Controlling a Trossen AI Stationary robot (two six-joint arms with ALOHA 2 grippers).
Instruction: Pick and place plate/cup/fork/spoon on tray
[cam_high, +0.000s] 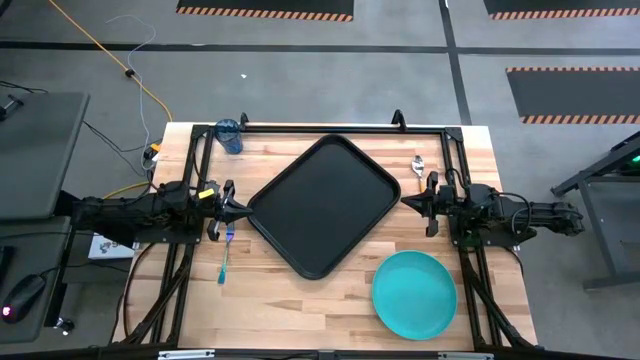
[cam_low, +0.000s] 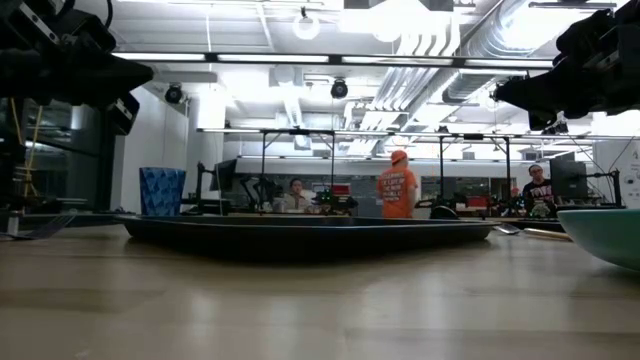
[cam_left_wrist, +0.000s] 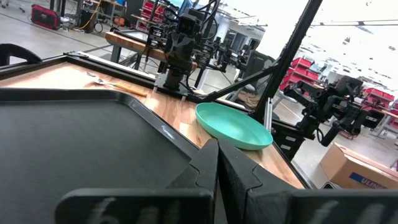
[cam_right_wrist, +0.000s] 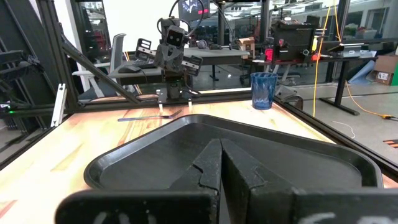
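Overhead first: we see the tray (cam_high: 322, 205) empty, turned cornerwise at mid-table, with the plate (cam_high: 414, 294) near the front right, the cup (cam_high: 229, 136) at the far left corner, the fork (cam_high: 225, 258) on the wood beside the left gripper (cam_high: 240, 208) and the spoon (cam_high: 419, 165) near the right gripper (cam_high: 408, 202). Both grippers hover at opposite tray corners.

Table-level view: we make out the tray's rim (cam_low: 300, 232), the cup (cam_low: 161, 192) standing upright behind it, and the plate's edge (cam_low: 605, 232); the flat cutlery shows on either side of the tray, and the people beyond the table appear nowhere else.

Left wrist view: our own fingers (cam_left_wrist: 205, 171) sit pressed together, and the plate (cam_left_wrist: 233, 126) shows its raised lip, which we judge the best place to pinch it; it looks light, stiff and somewhat slick.

Right wrist view: these fingers (cam_right_wrist: 214, 168) are likewise together. The cup (cam_right_wrist: 263, 91) looks thin-walled and light, so we would take it across the wall. The fork (cam_right_wrist: 146, 117) lies flat, slim and rigid, so we would pinch it across the handle.
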